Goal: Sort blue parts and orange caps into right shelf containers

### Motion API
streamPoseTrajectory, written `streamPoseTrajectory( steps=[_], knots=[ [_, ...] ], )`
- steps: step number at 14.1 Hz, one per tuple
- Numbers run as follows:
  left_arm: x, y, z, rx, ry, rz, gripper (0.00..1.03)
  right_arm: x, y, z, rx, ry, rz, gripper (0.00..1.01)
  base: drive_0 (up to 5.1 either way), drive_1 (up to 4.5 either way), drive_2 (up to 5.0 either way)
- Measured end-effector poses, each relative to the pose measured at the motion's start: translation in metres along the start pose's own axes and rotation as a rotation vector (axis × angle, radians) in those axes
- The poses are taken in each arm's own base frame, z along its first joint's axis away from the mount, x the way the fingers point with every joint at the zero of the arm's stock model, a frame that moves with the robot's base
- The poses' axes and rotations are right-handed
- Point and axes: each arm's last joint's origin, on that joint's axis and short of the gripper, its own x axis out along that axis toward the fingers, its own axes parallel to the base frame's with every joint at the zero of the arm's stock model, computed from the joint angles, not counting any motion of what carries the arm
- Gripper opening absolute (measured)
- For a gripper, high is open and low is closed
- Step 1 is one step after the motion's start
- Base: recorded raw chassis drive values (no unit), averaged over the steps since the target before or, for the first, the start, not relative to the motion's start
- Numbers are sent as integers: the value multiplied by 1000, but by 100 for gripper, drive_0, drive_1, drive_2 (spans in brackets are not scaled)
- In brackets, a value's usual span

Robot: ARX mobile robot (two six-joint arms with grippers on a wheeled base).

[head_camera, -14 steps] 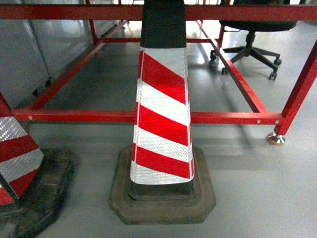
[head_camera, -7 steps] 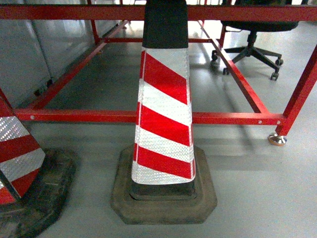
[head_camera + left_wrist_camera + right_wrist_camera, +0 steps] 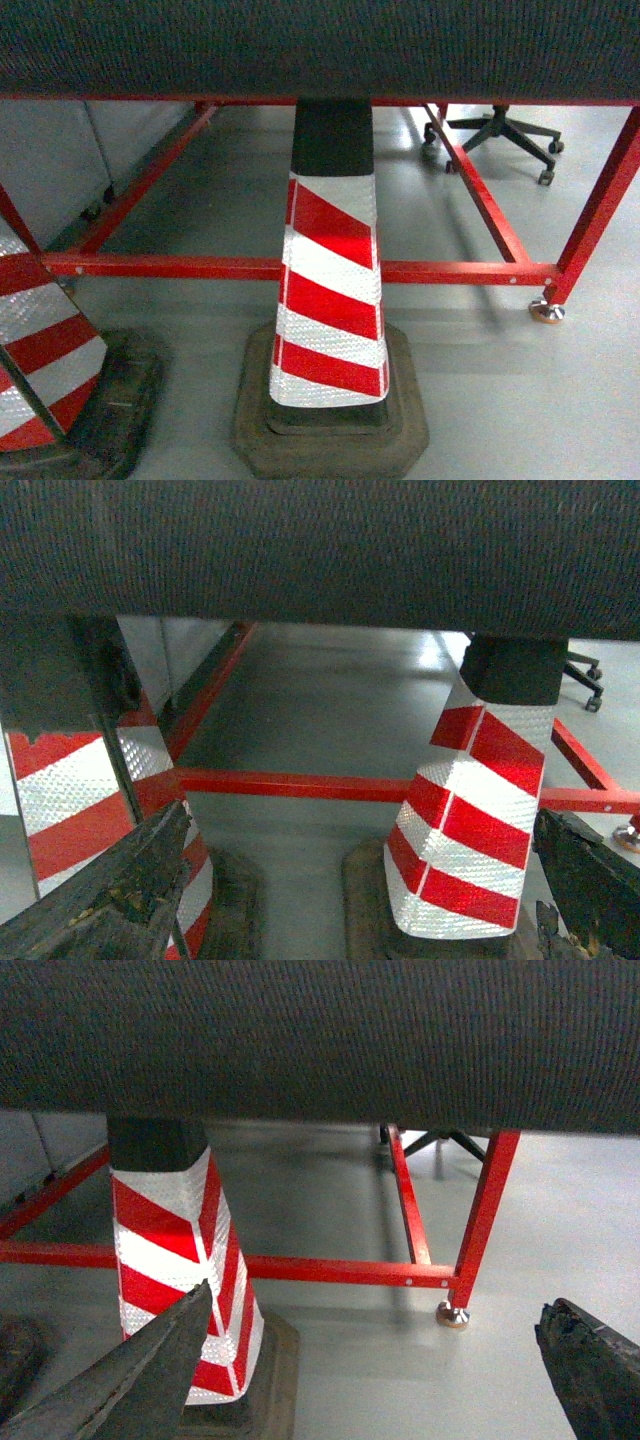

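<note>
Dark tabletop (image 3: pixel 320 45) hides upper view, cone (image 3: pixel 330 290) tip cut off, L fingers (image 3: pixel 110 890) & R fingers (image 3: pixel 130 1370) apart, empty

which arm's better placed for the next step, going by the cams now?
Neither, clearly. The left gripper and right gripper are both open and empty, low before the dark table edge. No caps or crates show. Slight lean to the right: it faces open floor by the red leg; the left faces cones.
</note>
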Motion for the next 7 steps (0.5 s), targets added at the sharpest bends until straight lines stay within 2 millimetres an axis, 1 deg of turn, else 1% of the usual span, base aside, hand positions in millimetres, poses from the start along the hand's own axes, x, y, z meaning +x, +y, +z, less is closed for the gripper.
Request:
streamPoseTrajectory(
  steps=[7],
  knots=[
    [0, 0, 0, 4, -1, -1, 98, 0, 0, 0, 7, 0, 0, 98, 0, 0, 0]
  ],
)
